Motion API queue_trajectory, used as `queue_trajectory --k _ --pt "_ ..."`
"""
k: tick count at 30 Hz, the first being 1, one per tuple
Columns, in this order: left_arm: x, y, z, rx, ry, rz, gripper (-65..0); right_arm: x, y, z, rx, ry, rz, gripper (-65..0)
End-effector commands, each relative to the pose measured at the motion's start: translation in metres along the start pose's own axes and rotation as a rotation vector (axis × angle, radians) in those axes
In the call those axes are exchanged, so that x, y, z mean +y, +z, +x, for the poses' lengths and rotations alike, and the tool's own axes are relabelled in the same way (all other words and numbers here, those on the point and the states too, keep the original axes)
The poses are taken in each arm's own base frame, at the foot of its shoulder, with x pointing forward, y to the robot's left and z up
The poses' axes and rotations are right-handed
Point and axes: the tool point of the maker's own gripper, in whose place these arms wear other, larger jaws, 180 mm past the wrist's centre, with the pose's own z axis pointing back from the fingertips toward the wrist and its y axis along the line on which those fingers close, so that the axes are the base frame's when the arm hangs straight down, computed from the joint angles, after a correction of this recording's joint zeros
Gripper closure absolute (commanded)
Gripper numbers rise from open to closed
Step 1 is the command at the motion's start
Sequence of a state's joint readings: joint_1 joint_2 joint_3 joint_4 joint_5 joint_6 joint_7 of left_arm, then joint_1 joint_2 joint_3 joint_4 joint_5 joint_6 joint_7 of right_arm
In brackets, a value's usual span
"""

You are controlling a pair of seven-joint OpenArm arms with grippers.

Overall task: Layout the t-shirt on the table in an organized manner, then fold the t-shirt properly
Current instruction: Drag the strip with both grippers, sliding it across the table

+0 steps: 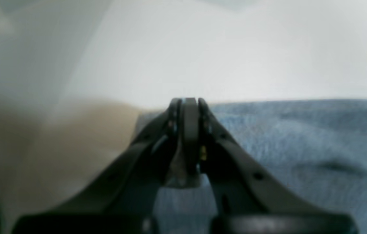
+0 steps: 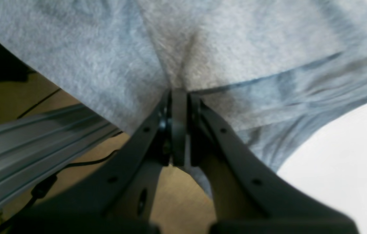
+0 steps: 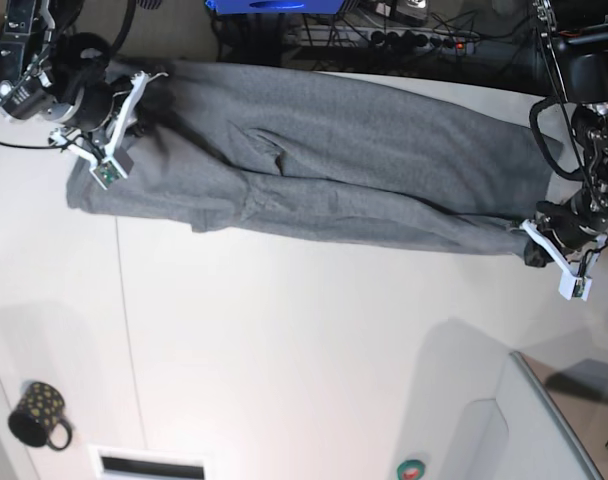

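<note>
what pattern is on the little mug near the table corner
The mug is black with small yellowish dots, seen best in the base view.

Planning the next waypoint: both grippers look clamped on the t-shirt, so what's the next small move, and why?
Probably draw both arms toward the near table edge together. The left gripper and right gripper are shut on opposite ends of the t-shirt, which lies stretched but bunched along the far edge, with bare tabletop in front.

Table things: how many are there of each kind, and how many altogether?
T-shirt: 1, grey, stretched across the far side of the table
Mug: 1, black with dots, near corner
Small round red and green thing: 1, at the near edge, too small to name
Total: 3
</note>
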State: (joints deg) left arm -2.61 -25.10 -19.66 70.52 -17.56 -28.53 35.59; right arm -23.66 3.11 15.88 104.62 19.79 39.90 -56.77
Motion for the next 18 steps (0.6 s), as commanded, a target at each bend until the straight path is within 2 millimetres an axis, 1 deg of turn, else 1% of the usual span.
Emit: queue_trajectory --k 1,4,9,11,15,18 --pt "0.008 0.006 0.015 -0.042 -0.016 0.017 0.0 -0.001 0.001 0.002 -0.015 -0.001 0.003 -0.6" --pt "0.009 0.007 0.007 -0.026 -0.016 0.018 0.0 0.000 -0.004 -0.005 0.004 -0.018 0.015 -0.6" --pt "0.009 0.008 0.001 -0.015 -0.017 0.018 0.0 0.000 -0.004 -0.005 0.004 -0.018 0.016 -0.6" --pt "0.009 0.008 0.004 -0.021 -0.019 0.018 0.0 0.000 -0.004 -0.005 0.004 -0.018 0.016 -0.6" --pt "0.004 0.015 0.021 -0.061 -0.056 0.018 0.0 0.000 -0.004 -0.006 0.006 -0.020 0.017 -0.6" --pt "0.002 0.018 0.021 -0.065 -0.068 0.016 0.0 -0.001 -0.008 -0.008 0.015 -0.029 0.024 -0.6"
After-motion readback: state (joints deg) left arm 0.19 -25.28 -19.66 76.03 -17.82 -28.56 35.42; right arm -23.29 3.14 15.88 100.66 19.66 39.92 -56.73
